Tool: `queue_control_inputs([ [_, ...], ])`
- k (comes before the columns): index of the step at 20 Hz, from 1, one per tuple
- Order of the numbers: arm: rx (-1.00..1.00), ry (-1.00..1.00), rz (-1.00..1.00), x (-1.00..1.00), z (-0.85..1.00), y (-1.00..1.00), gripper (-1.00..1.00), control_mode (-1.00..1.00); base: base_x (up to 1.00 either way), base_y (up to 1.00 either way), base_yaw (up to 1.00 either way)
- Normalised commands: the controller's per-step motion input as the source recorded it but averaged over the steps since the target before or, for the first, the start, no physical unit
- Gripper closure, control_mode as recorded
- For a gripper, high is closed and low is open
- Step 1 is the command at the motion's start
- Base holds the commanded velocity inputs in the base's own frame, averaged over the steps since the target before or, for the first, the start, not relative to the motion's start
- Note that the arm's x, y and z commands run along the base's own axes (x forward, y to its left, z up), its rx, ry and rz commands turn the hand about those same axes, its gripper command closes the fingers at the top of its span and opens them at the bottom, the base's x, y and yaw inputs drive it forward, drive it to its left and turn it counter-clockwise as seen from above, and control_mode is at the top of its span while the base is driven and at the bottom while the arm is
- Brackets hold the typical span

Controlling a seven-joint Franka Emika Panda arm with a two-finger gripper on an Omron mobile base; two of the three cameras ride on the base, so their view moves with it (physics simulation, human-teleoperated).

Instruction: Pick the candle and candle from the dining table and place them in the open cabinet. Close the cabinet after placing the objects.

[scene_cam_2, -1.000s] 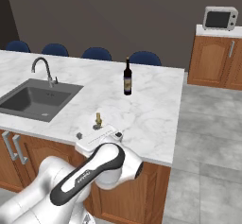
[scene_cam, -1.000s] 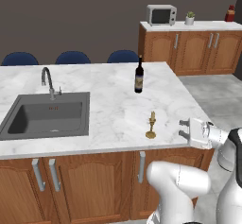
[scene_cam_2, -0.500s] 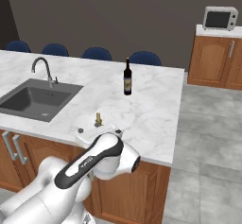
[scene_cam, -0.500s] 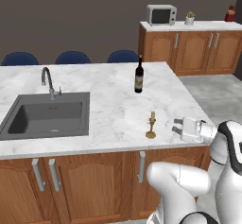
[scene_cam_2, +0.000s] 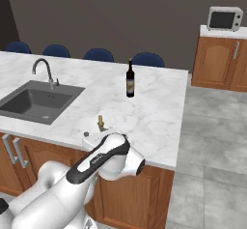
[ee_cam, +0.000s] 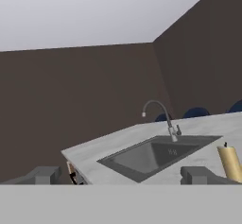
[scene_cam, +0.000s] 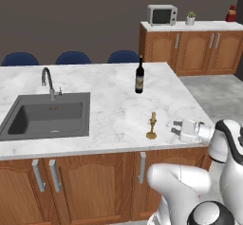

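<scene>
Left base view is showing the candle (scene_cam: 152, 126) standing upright near the countertop's (scene_cam: 109, 100) front edge, with the fingers (scene_cam: 176, 127) just beside it, spread wide and holding nothing. Any sideways nudge risks tipping the slim candlestick over before the fingers are straddling it.

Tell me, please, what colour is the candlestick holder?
Brass gold, clearest on the candlestick in the left base view.
</scene>
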Motion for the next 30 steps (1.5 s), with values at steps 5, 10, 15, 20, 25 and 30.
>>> queue_control_inputs([
  [5,0.0,-0.04,0.0,0.16,-0.14,0.0,-1.0,-1.0,0.0,0.0,0.0],
  [10,0.0,-0.05,0.0,0.13,-0.07,0.0,-1.0,-1.0,0.0,0.0,0.0],
  [15,0.0,0.0,0.0,0.09,-0.09,0.0,-1.0,-1.0,0.0,0.0,0.0],
  [20,0.0,0.0,0.0,0.12,-0.1,0.0,-1.0,-1.0,0.0,0.0,0.0],
  [25,0.0,0.0,0.0,0.11,-0.1,0.0,-1.0,-1.0,0.0,0.0,0.0],
  [30,0.0,0.0,0.0,0.16,-0.09,0.0,-1.0,-1.0,0.0,0.0,0.0],
])
